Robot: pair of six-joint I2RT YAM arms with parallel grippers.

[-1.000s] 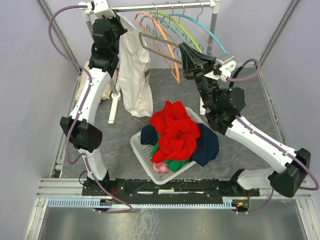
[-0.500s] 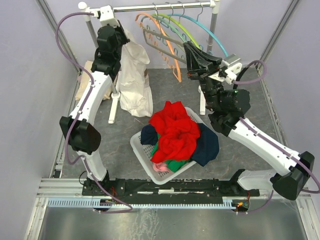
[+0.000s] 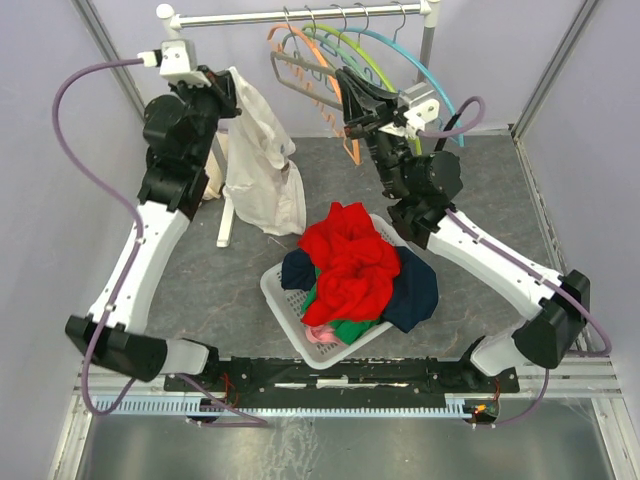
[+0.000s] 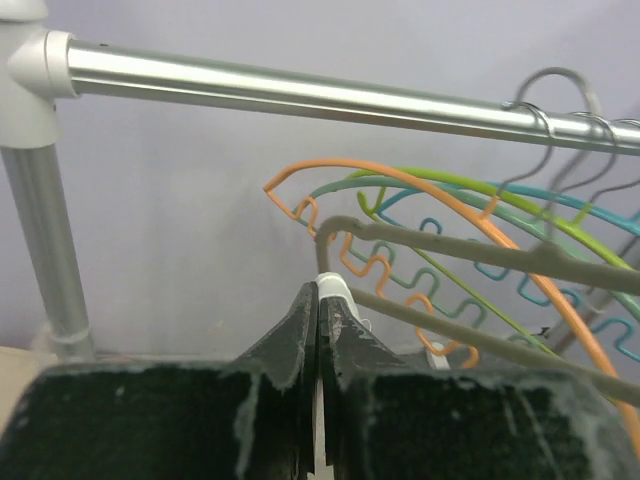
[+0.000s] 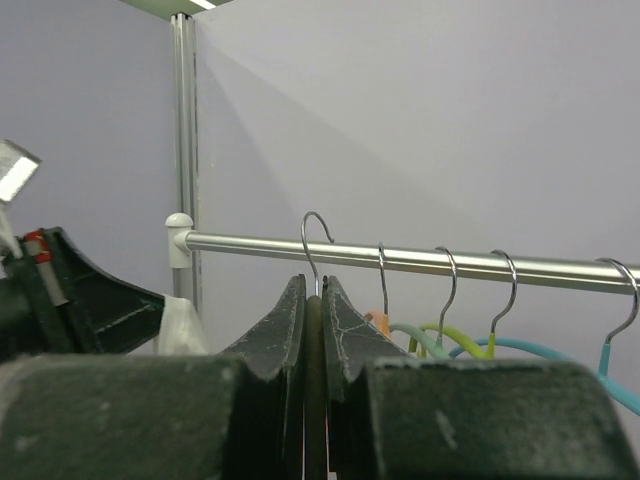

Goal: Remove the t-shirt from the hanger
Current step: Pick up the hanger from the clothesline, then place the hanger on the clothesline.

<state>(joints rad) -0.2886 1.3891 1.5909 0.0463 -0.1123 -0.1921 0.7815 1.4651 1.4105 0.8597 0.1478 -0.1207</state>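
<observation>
The white t-shirt (image 3: 255, 150) hangs in a bunch from my left gripper (image 3: 226, 88), whose jaws are shut on a fold of its fabric (image 4: 336, 288) in the left wrist view. The grey hanger (image 3: 305, 78) is bare, and its looped end (image 4: 330, 228) sits just beside the shirt's top. My right gripper (image 3: 352, 92) is shut on the hanger's right end, with the wire hook (image 5: 318, 238) up at the rail (image 5: 450, 262). Whether the hook rests on the rail is unclear.
Orange, green and teal hangers (image 3: 350, 50) hang on the rail (image 3: 300, 14) to the right of the grey one. A white basket (image 3: 276, 292) heaped with red, navy and green clothes (image 3: 348, 262) stands on the floor below. A rack post (image 3: 428, 45) rises at the right.
My left arm has swung out to the left, carrying the t-shirt away from the hanger. My right gripper has moved left and up toward the rail with the hanger.
</observation>
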